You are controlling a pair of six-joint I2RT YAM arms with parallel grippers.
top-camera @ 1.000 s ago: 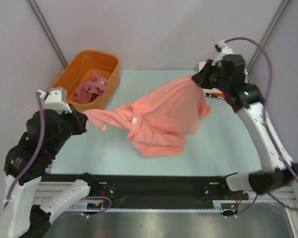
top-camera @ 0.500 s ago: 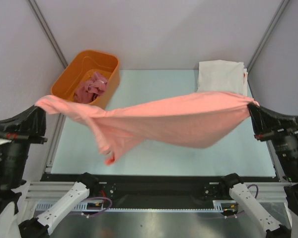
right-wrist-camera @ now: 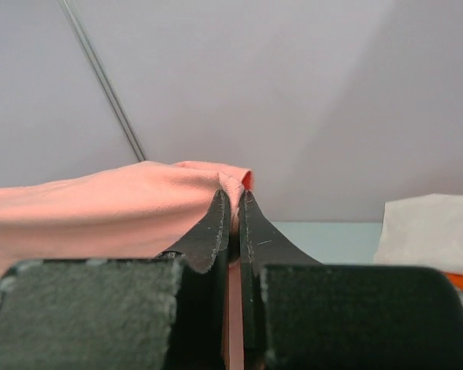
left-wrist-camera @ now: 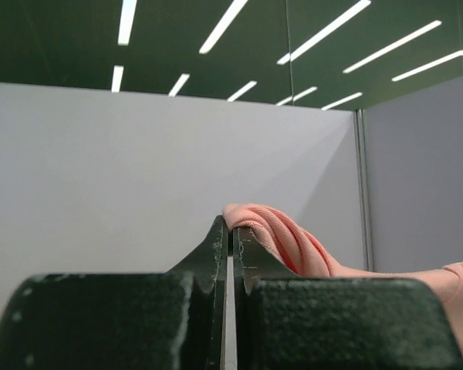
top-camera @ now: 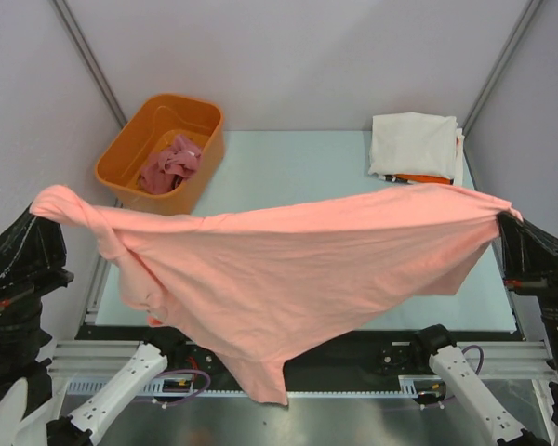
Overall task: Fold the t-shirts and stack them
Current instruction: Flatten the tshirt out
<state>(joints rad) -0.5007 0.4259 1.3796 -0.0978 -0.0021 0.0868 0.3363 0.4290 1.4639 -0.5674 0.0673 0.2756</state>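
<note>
**A:** Here, how far had the folding gone?

**B:** A cream-white t-shirt [top-camera: 414, 144] lay folded on an orange t-shirt [top-camera: 428, 178], stacked beyond the right end effector [top-camera: 507, 218]. The salmon-pink t-shirt [top-camera: 288, 279] hung spread between both end effectors, unfolded. The rose-pink t-shirt [top-camera: 172, 163] lay crumpled in the tub [top-camera: 130, 139] beyond the left end effector [top-camera: 45, 206]. By this view, two were left to fold.

**A:** And the grips?

**B:** Each end effector was clamped tight on a bunched edge of the salmon-pink t-shirt, above the tabletop [top-camera: 298, 167].

**A:** Surface and room?

**B:** A pale blue-green tabletop, plain grey walls [top-camera: 298, 56], ceiling strip lights [left-wrist-camera: 216, 27].
</note>
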